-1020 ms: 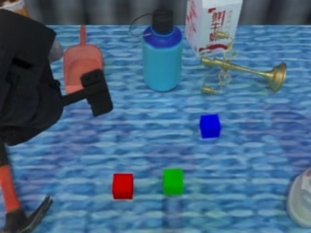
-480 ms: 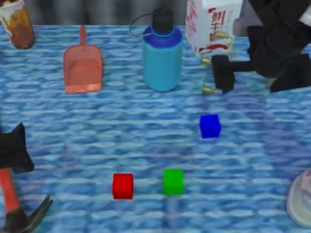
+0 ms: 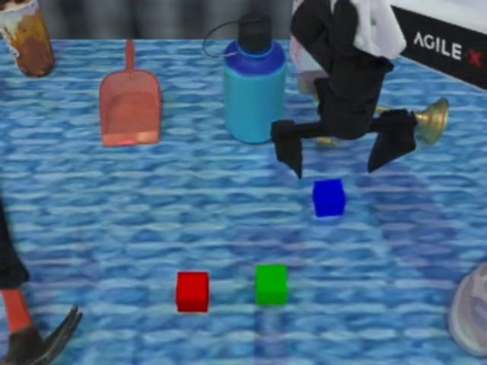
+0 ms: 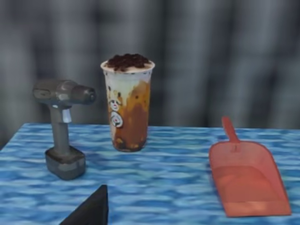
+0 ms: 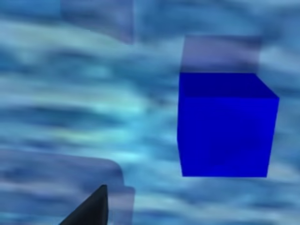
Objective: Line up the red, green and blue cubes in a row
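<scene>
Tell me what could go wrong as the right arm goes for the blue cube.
The right pincer hangs open just behind the blue cube, not squarely over it, so a finger may clip and shove it. The bottle and brass horn stand close to the arm; a wide swing could knock them.

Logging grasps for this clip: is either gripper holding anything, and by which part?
Nothing is held. The right gripper hangs open above the blue cube; the left arm is at the table's left edge.

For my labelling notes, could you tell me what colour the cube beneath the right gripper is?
Deep blue cube, clearest in the right wrist view.
</scene>
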Motion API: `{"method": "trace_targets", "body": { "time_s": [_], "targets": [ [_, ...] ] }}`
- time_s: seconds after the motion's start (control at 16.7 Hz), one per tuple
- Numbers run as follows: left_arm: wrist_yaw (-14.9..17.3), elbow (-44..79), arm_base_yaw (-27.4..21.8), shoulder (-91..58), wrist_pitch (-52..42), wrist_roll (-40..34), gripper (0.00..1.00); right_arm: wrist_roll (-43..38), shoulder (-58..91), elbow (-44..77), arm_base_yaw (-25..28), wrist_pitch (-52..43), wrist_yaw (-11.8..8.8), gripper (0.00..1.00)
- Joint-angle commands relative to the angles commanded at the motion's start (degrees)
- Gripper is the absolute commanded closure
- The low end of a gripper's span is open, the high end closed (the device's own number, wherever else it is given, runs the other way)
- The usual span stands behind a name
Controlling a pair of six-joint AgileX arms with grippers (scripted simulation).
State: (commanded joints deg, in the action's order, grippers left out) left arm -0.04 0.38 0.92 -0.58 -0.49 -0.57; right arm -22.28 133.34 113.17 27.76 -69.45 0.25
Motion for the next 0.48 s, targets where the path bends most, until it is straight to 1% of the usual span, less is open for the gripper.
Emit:
{"method": "trace_targets", "body": {
  "time_s": [0.48],
  "targets": [
    [0.0,-0.4,0.2,0.6,0.5,0.6,0.00,0.0,0.9,-0.3,0.0,0.7,0.0,0.00]
  ]
}}
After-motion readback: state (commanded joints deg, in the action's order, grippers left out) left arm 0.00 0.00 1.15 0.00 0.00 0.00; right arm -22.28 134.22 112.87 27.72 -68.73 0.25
